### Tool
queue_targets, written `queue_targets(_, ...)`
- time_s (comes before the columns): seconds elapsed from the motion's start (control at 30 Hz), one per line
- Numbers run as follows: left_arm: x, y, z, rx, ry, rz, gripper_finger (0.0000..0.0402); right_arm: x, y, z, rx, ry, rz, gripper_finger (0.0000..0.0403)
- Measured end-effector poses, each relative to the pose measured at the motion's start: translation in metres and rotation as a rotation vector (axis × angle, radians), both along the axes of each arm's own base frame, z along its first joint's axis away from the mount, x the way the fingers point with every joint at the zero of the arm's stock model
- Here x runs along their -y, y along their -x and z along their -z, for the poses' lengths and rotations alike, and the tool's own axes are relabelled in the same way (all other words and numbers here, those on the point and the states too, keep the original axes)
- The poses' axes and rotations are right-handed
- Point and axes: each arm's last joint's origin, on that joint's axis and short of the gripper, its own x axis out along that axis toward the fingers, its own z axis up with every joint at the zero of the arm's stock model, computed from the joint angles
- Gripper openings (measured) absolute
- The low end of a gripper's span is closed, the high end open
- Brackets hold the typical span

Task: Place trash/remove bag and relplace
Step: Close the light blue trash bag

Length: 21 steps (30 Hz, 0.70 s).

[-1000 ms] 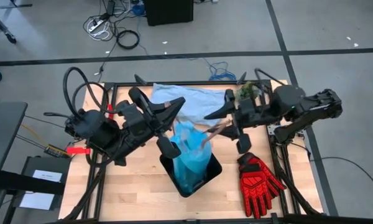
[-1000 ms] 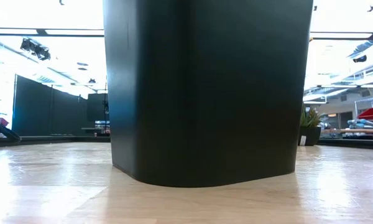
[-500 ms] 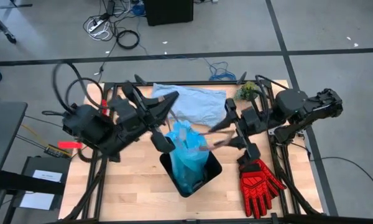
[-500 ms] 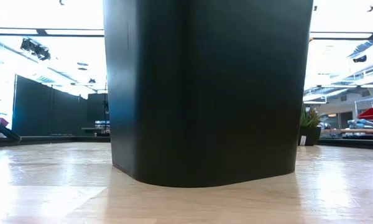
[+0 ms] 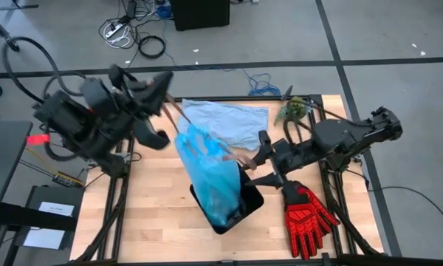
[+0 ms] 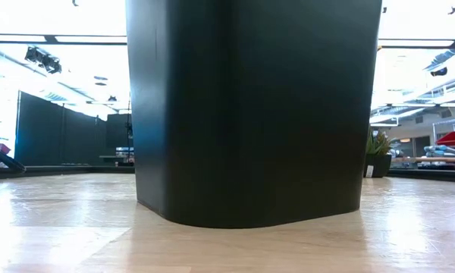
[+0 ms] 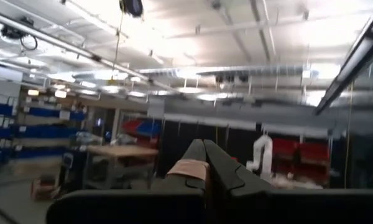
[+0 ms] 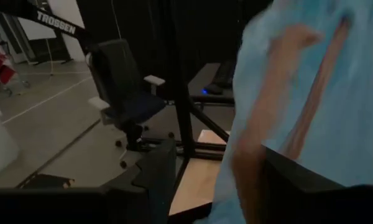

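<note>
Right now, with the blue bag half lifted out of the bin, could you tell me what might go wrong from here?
1. The left tool is shut on the top of the bag; the thin plastic is stretched and could tear or slip free.
2. The bag's bottom sits inside the black bin, so the bin could lift or tip.
3. The right tool is open against the bag's side and might snag it.

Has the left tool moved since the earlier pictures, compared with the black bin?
Yes. In the high view the left tool, shut on the cyan bag, has moved away from the black bin, toward the table's far left.
</note>
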Motion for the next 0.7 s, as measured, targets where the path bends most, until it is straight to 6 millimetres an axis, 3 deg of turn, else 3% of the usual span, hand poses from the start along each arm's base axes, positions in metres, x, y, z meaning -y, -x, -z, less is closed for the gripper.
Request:
queue_targets(0.33,-0.022,0.041,-0.022,0.186,-0.052,-0.028,0.0000,-0.005,-0.020,0.012,-0.013,0.025,0.139,0.0176)
queue_targets(0.57,-0.024,0.046,-0.024,0.175,-0.091,-0.010,0.0000,-0.001,-0.015,0.000,0.092,0.061,0.207,0.0175)
queue_targets(0.7,-0.018,0.034,-0.016,0.061,-0.090,0.020,0.0000,0.002,-0.007,-0.014,0.174,0.068,0.212,0.0143)
